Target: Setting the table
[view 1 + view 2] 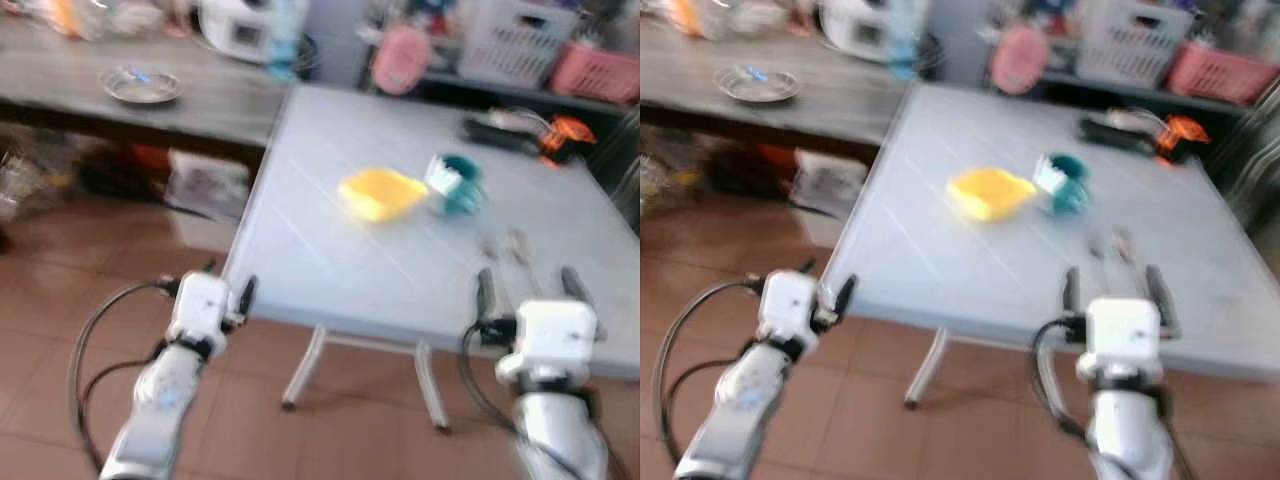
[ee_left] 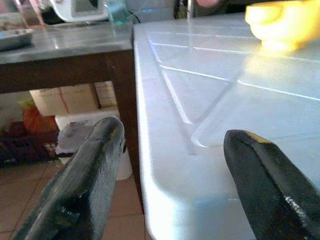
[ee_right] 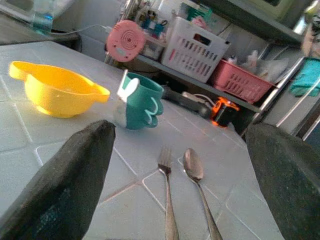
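Tiled floor (image 1: pixel 60 260) and a pale grey worktop (image 1: pixel 330 250) were before me, a little blurred. On the worktop, at the middle of the frame, a yellow bowl (image 1: pixel 381 193) stood just beside a teal cup (image 1: pixel 458 184). Lower right of them a fork (image 3: pixel 167 199) and a spoon (image 3: pixel 196 176) lay side by side. My left gripper (image 1: pixel 228 290) hung at the worktop's near left corner, its fingers (image 2: pixel 85 180) spread and grasping nothing. My right gripper (image 1: pixel 528 288) was over the near edge, spread too, near the cutlery. A wooden bench (image 1: pixel 60 80) with a metal dish (image 1: pixel 141 85) stood in the upper left.
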`<state>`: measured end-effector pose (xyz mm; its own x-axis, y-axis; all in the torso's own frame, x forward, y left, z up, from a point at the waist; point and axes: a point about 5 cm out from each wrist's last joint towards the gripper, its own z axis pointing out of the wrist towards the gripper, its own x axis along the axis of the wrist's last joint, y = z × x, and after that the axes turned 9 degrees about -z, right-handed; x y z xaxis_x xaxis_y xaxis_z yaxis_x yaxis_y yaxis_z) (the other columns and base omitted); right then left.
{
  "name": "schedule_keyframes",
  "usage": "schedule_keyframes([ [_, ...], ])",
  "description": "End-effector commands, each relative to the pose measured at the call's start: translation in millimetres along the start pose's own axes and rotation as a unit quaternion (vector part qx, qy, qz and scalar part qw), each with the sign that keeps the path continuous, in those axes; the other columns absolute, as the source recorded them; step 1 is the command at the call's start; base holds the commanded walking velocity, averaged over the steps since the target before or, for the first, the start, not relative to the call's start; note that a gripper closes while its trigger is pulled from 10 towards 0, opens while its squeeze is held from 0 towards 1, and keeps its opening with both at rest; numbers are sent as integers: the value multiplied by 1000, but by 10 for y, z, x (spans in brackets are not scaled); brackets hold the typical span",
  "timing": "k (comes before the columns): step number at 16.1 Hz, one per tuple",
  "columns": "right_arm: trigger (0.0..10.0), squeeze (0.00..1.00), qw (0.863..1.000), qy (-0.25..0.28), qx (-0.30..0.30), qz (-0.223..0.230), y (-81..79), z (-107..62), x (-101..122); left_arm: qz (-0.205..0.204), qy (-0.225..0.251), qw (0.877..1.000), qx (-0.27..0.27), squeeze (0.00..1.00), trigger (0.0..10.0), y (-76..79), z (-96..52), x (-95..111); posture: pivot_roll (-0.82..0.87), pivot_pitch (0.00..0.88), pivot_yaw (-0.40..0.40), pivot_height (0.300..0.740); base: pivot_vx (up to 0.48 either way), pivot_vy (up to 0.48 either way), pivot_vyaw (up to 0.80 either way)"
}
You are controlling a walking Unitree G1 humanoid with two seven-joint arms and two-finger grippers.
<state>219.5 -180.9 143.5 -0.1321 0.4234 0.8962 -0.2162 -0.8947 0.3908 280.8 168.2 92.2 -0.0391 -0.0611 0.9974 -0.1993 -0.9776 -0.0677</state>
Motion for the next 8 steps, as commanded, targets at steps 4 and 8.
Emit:
schedule_keyframes([
  [4,10000,0,1000,10,-9,-9,42,34,17,0,12,1000,-7,0,10000,70,47,57,198,102,-81,740,0,-365,0],
  [8,10000,0,1000,15,-8,-10,29,48,28,0,27,1000,-2,0,10000,68,82,129,203,98,-84,740,0,-364,0],
])
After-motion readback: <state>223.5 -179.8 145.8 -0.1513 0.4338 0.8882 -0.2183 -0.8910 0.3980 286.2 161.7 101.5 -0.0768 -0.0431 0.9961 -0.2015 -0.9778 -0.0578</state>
